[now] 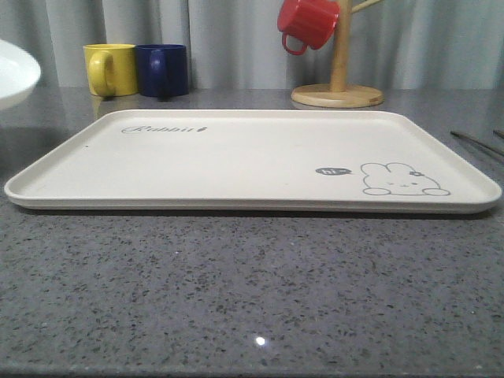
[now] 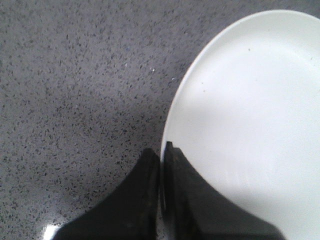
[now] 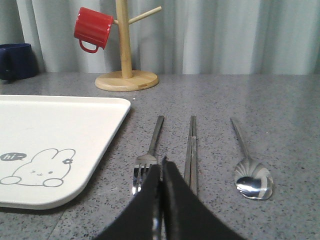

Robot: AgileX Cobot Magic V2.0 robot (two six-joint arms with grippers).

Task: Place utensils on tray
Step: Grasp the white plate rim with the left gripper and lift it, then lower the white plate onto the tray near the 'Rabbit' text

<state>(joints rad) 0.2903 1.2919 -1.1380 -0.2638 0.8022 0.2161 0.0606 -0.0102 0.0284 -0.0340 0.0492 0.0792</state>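
Front view. Large cream rectangular tray with rounded corners and low raised rim (image 1: 236, 153): lies flat on the speckled grey stone counter (image 1: 252, 291), bare, central between the arms, so either can reach it. Grey rabbit drawing at its near right corner, script at far left. Round shallow white plate (image 1: 14, 72): part visible at the left edge, held up beside the tray's far left corner. Yellow mug (image 1: 110, 69) and navy mug (image 1: 163, 69): standing side by side behind the tray, out of the working area. Red mug (image 1: 309, 22): hung on the wooden mug tree (image 1: 339, 75) behind the tray. Thin dark lines at the right edge are probably utensil handles; too small to tell.

Left wrist view. Left gripper (image 2: 161, 150): black jaws closed on the plate's rim above the counter. Contact with the rim is made. Likely carrying the plate.

Right wrist view. Right gripper (image 3: 161, 167): jaws pressed together, empty, pointing between fork and chopsticks. Slim silver four-tined metal fork (image 3: 149, 155), pair of flat metal chopsticks (image 3: 190, 150), oval-bowled metal spoon (image 3: 250, 165): laid parallel on the counter just right of the tray, spaced apart, presumably for separate picking. None is on the tray yet.
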